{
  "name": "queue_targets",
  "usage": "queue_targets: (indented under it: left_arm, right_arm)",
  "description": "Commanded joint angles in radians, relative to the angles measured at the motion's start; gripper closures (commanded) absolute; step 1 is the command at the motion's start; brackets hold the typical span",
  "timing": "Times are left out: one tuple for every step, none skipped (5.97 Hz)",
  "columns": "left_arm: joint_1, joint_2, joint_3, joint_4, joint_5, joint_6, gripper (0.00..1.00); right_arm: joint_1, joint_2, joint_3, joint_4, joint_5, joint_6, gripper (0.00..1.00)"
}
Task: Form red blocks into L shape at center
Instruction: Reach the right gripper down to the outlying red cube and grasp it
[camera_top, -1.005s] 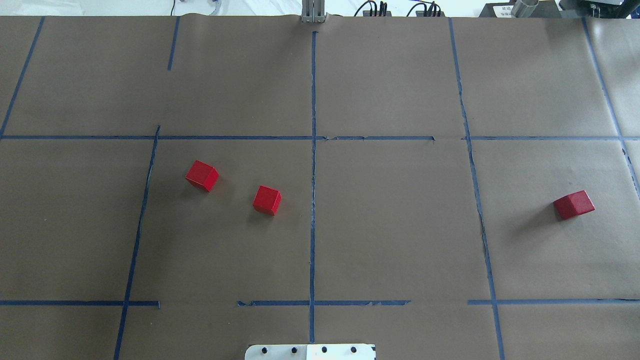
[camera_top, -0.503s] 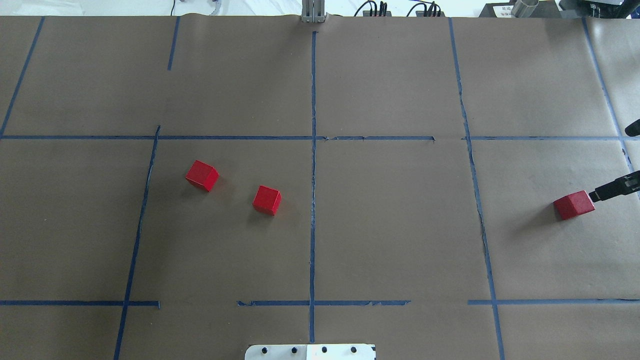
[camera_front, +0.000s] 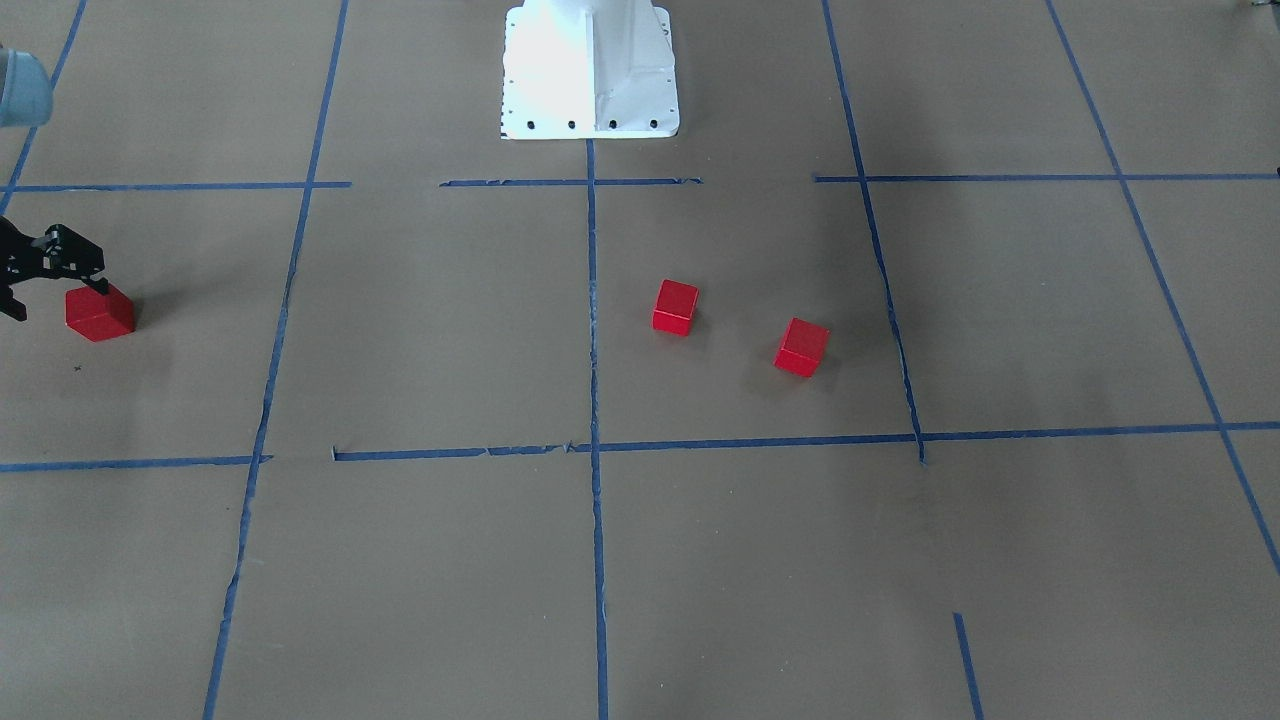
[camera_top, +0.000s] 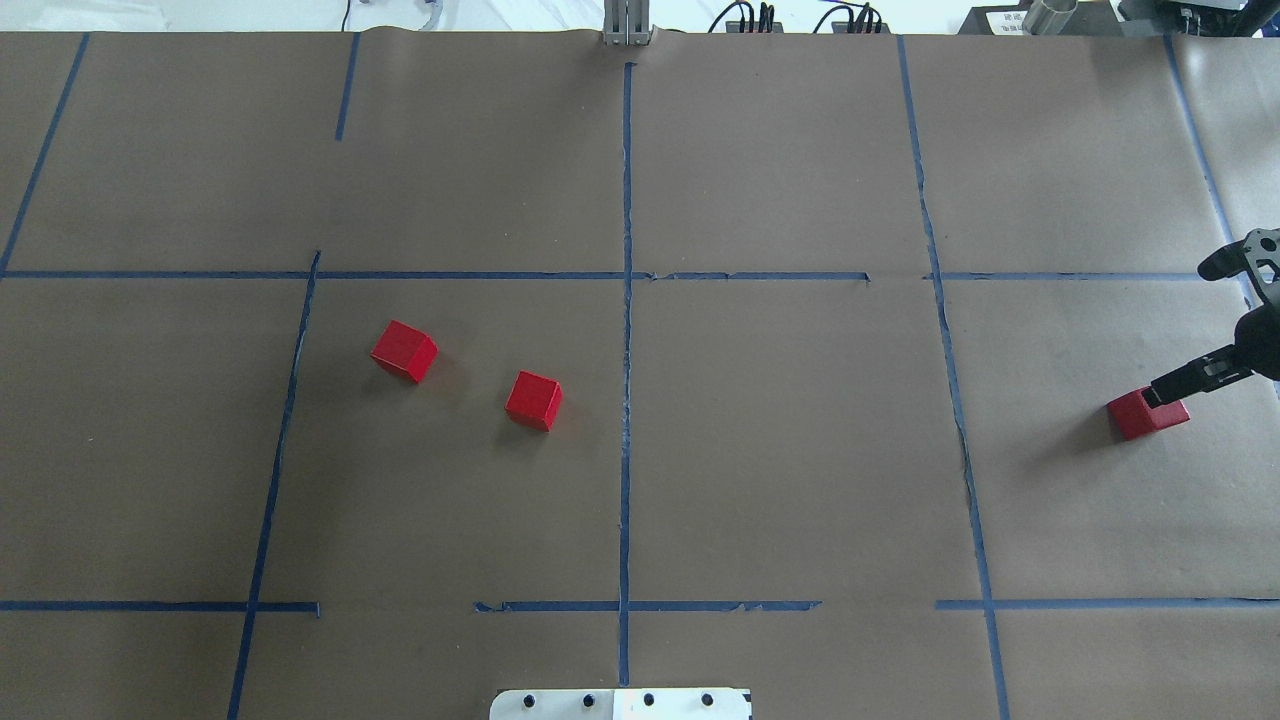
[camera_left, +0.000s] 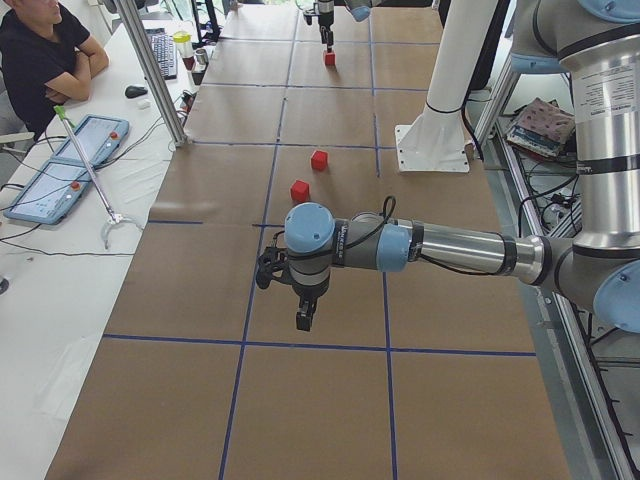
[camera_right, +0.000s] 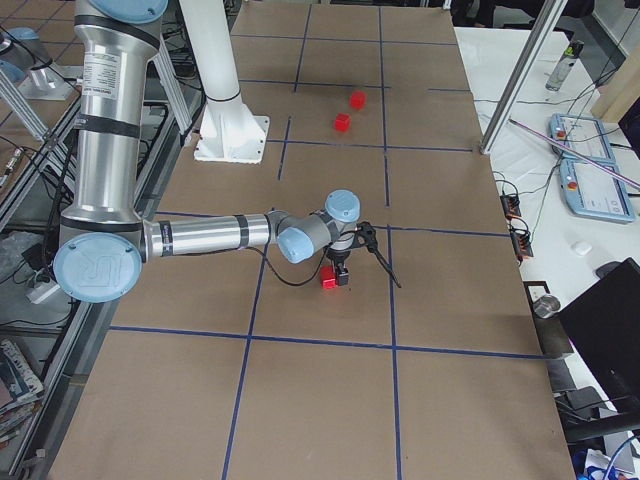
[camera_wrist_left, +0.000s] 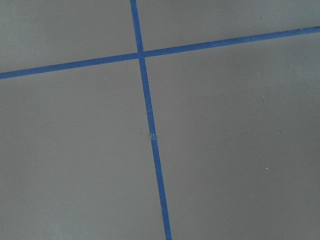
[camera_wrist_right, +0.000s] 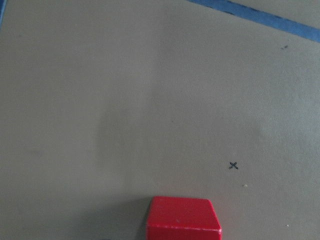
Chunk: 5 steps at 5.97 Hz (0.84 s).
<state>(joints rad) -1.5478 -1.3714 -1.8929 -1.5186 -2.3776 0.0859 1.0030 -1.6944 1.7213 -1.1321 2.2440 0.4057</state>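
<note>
Three red blocks lie on the brown paper. Two are left of the middle blue tape line (camera_top: 626, 400): one (camera_top: 404, 351) and one nearer the line (camera_top: 534, 400). The third block (camera_top: 1147, 413) is far right. It also shows in the front view (camera_front: 99, 312) and at the bottom of the right wrist view (camera_wrist_right: 183, 218). My right gripper (camera_top: 1190, 328) is open wide, and one fingertip (camera_top: 1162, 388) is over that block's far top edge. My left gripper (camera_left: 303, 318) hangs over bare paper in the exterior left view only. It is open.
The white robot base (camera_top: 620, 703) sits at the near table edge on the middle line. Blue tape lines divide the paper into a grid. Cables and metal fittings (camera_top: 627, 25) lie past the far edge. A seated operator (camera_left: 40, 50) is beside the table.
My right gripper has come in from the right edge of the overhead view and now reaches over the far-right block. None of the blocks has moved.
</note>
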Motion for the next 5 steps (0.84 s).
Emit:
queue_targets:
  left_arm:
    - [0.0,0.0,-0.002,0.0,0.0,0.002,0.0]
    - [0.0,0.0,-0.003,0.0,0.0,0.002,0.0]
    - [0.0,0.0,-0.017,0.0,0.0,0.0,0.0]
    - [-0.002,0.0,-0.032,0.003,0.0,-0.001,0.0]
    - [-0.002,0.0,-0.034,0.003,0.0,-0.002,0.0]
  right_arm:
    - [-0.04,0.005,-0.017,0.002,-0.017,0.009,0.08]
    - [-0.043,0.005,-0.019,0.0,-0.05,0.009,0.35]
    - [-0.043,0.005,-0.016,0.0,-0.05,0.01,0.8]
    - [-0.043,0.028,-0.011,-0.002,-0.04,0.01,0.96]
    - [-0.043,0.051,0.054,-0.03,-0.031,0.016,1.0]
